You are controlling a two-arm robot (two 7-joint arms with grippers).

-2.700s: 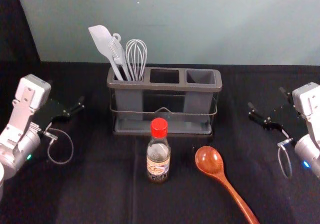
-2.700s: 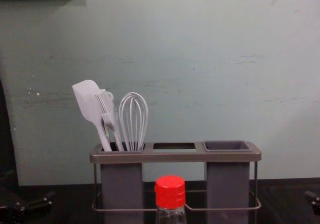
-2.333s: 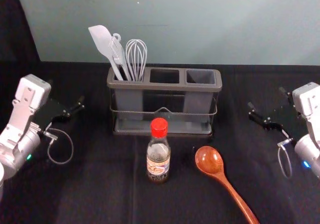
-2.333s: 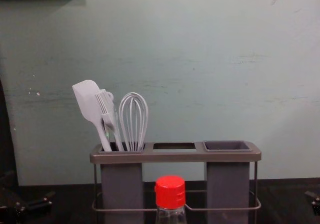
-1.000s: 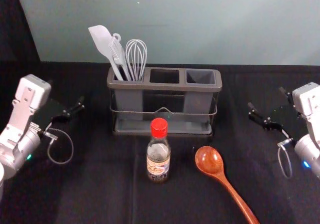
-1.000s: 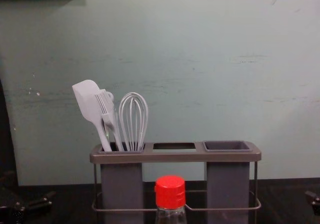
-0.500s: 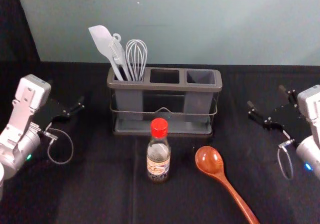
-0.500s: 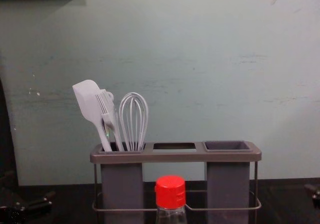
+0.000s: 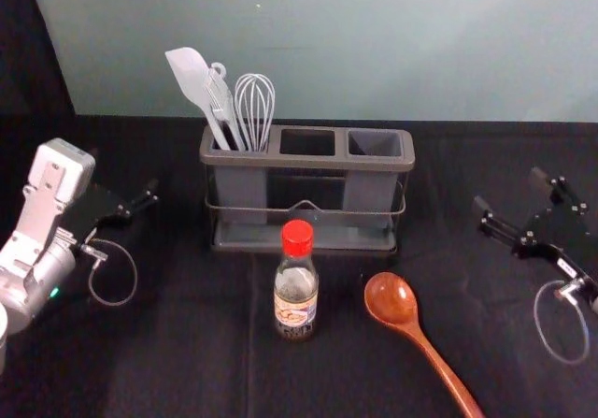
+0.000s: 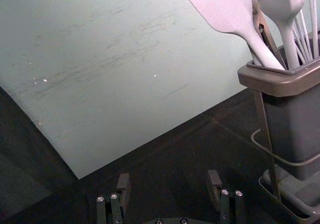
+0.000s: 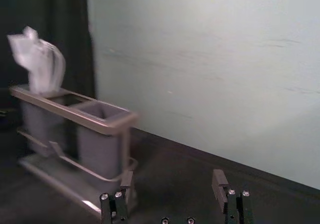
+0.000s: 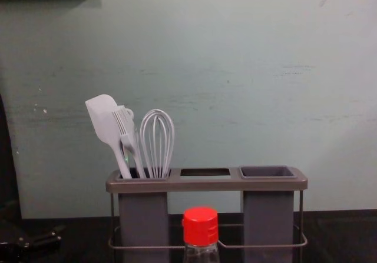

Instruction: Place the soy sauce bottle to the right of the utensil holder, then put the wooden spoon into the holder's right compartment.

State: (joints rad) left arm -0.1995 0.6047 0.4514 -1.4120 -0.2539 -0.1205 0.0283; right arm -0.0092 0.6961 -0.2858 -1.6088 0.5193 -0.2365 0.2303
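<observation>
Toward the desk's right edge, the right gripper [image 9: 509, 191] is positioned with its jaws apart; toward the left edge, the left gripper [image 9: 123, 172] also has separated jaws. The soy sauce bottle [image 9: 296, 292] stands upright before the utensil holder [image 9: 313, 163]. To its right, the wooden spoon [image 9: 392, 301] lies with its handle toward the near right corner.

Wooden spoon [image 9: 391, 298] was cut off at the handle end by head view's bottom edge, soy sauce bottle [image 12: 201, 226] by chest view's. Label [image 9: 295, 314] print was too small to read; utensils [image 11: 39, 61] were blurred in right wrist view.
</observation>
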